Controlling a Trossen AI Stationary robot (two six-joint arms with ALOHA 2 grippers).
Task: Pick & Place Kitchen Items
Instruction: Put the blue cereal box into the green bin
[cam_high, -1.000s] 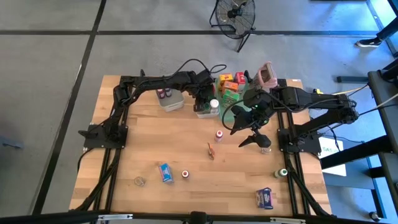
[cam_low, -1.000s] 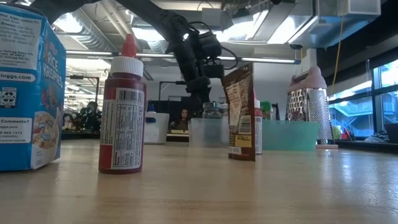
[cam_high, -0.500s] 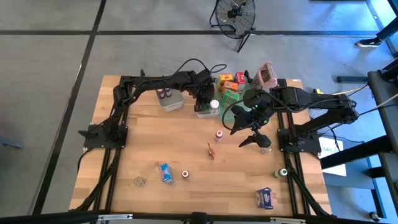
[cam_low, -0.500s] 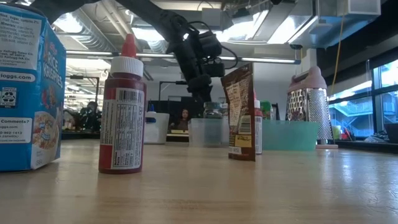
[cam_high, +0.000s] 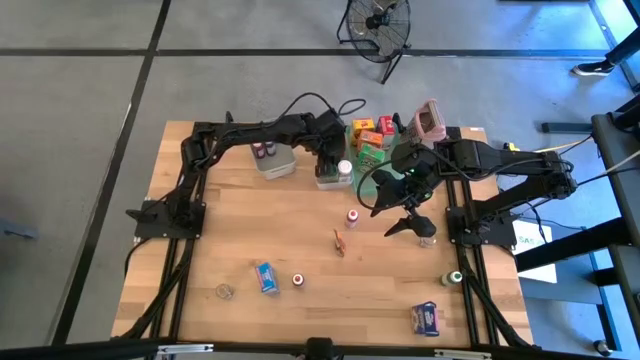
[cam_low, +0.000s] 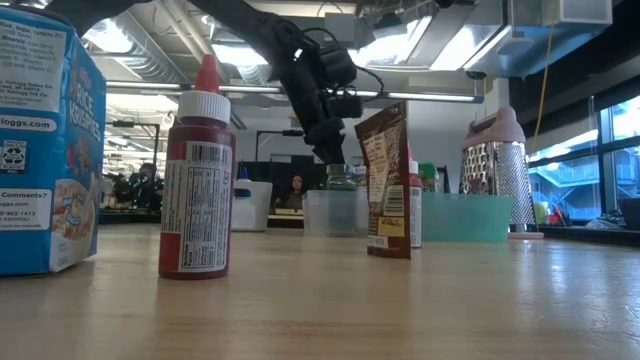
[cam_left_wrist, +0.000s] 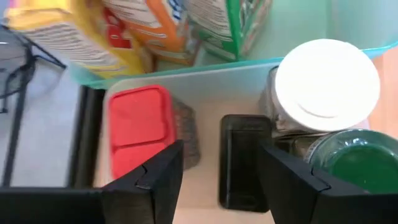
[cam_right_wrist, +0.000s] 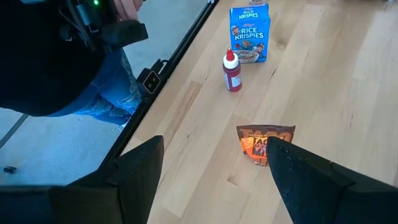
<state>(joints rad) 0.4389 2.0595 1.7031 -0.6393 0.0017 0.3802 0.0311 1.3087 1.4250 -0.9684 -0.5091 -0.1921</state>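
My left gripper hangs open over a clear bin at the table's far side. In the left wrist view its fingers straddle a black-capped item. Beside that item stand a red-lidded jar, a white-capped jar and a green-capped jar. My right gripper is open and hovers above the table right of centre. Near it stand a red-tipped bottle and a brown packet. A blue box and a small jar rest nearer the front.
A teal tray with coloured boxes and a pink-rimmed grater stand at the far edge. A second clear bin sits further left. More items lie near the right front. A person in jeans stands beside the table.
My left gripper has risen a little from the clear bin, as the low view shows. The right arm and the things on the table have kept still.
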